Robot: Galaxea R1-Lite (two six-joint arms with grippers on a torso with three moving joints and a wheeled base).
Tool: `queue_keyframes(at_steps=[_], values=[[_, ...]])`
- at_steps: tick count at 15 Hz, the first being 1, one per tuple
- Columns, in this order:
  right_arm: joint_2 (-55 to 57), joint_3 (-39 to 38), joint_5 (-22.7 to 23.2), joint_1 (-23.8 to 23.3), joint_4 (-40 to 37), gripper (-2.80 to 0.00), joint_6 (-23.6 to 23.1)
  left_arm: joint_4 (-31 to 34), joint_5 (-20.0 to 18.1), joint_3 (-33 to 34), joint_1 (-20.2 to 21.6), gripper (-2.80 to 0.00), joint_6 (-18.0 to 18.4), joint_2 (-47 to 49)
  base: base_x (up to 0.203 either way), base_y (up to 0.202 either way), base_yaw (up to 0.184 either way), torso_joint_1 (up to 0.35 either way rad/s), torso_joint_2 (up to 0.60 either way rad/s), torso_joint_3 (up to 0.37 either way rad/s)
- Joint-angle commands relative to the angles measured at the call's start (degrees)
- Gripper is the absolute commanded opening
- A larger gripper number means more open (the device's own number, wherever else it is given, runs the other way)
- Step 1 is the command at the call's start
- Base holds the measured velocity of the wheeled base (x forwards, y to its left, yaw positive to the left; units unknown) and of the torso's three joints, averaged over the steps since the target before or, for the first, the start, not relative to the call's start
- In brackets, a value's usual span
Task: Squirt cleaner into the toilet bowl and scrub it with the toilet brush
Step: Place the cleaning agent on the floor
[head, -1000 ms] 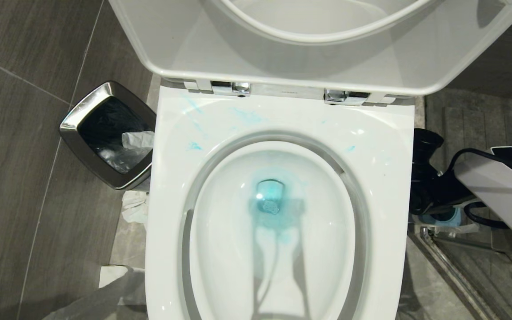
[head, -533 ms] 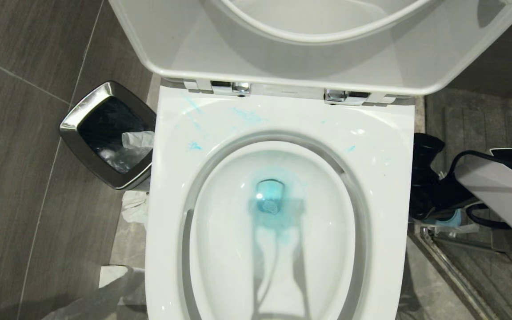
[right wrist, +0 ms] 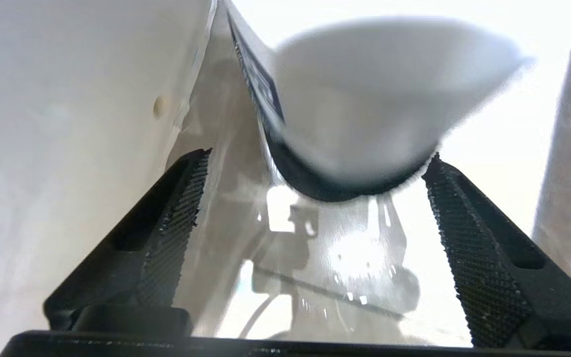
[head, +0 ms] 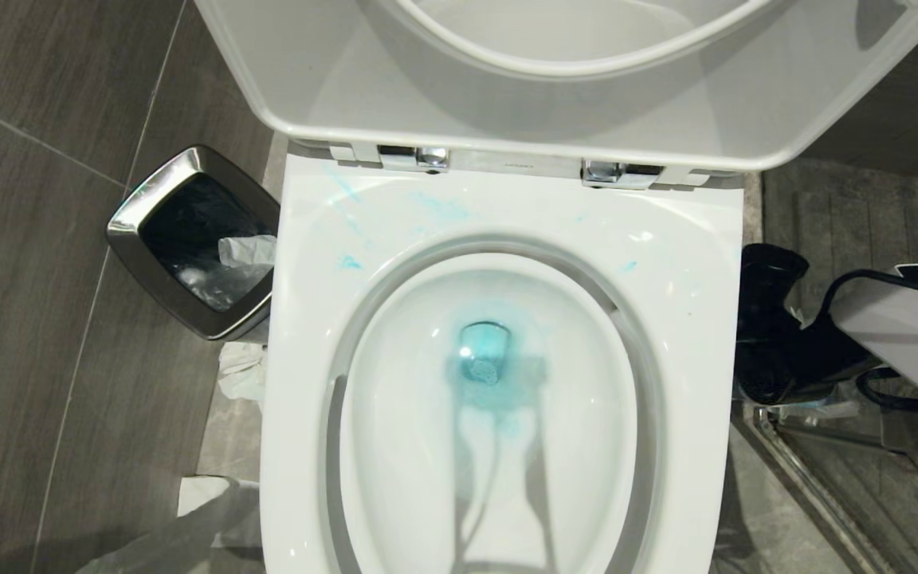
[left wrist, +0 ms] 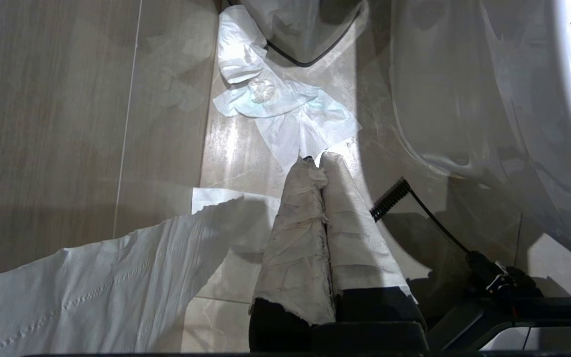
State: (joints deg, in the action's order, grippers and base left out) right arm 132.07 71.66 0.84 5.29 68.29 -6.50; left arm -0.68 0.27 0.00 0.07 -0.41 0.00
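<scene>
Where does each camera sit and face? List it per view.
Head: high up, facing down into the toilet bowl with blue cleaner; right arm beside it.
Left wrist: low, facing the floor and tissue; shut left gripper, paper-wrapped.
Right wrist: low beside the toilet; open right gripper below a blurred white object.
Shared: head and left wrist both show the toilet.

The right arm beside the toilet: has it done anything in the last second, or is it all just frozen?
The right end effector, low beside the toilet bowl, has shifted slightly and now hides the light-blue holder that showed below it. In the right wrist view its fingers stand wide apart, gripping nothing. The turquoise cleaner in the bowl, the bin and the left end effector, shut over the floor, look unchanged.
</scene>
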Motion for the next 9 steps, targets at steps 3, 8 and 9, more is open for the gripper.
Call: queue_keyframes(at_steps=[3, 8, 9], values=[[-8.8, -8.9, -0.4, 0.1, 1.1, 0.0, -0.1, 0.0, 0.1, 0.4, 0.0, -2.8, 0.0, 0.0, 0.0, 0.0, 0.0, 0.0, 0.0, 0.0], [-19.9, -20.5, -0.5, 0.5, 0.7, 0.0, -0.2, 0.0, 0.1, 0.4, 0.0, -2.8, 0.0, 0.0, 0.0, 0.0, 0.0, 0.0, 0.0, 0.0], [-22.3, -21.8, -0.5, 0.7, -0.3, 0.0, -0.2, 0.0, 0.0, 0.4, 0.0, -2.8, 0.0, 0.0, 0.0, 0.0, 0.0, 0.0, 0.0, 0.0]])
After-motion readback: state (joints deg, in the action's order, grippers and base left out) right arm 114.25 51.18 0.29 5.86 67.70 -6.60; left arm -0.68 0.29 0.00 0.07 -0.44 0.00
